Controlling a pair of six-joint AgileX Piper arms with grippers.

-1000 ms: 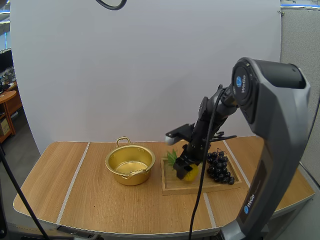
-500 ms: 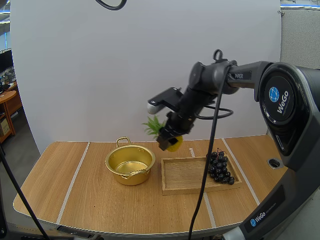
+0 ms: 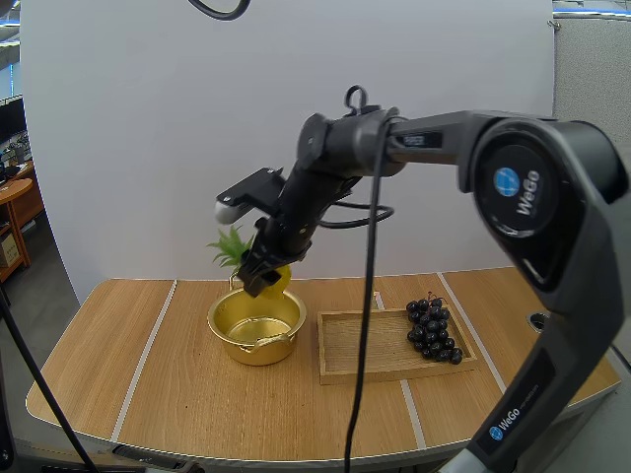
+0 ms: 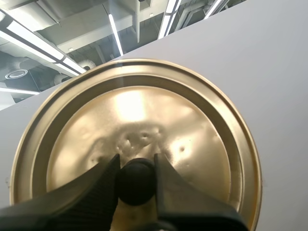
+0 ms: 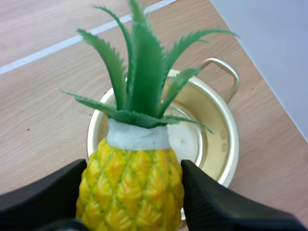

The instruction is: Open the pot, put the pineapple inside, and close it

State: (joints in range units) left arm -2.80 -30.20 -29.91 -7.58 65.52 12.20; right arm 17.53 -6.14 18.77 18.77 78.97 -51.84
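A gold pot [image 3: 256, 324] stands uncovered on the table, left of the wooden tray [image 3: 370, 347]. My right gripper [image 3: 264, 277] hangs just over the pot's far rim, shut on a yellow pineapple [image 5: 131, 188] with green leaves [image 3: 230, 246] that point left. Below the fruit lies the pot [image 5: 216, 139] with its bare inside. My left gripper [image 4: 136, 179] is shut on the black knob [image 4: 136, 182] of the gold pot lid [image 4: 202, 139] and holds the lid up off the table.
A bunch of dark grapes [image 3: 432, 331] lies at the right end of the tray. Bare wooden tabletop [image 3: 128, 355] spreads left and in front of the pot.
My right arm lifted the pineapple off the tray and swung it up and left, from above the tray to over the pot.
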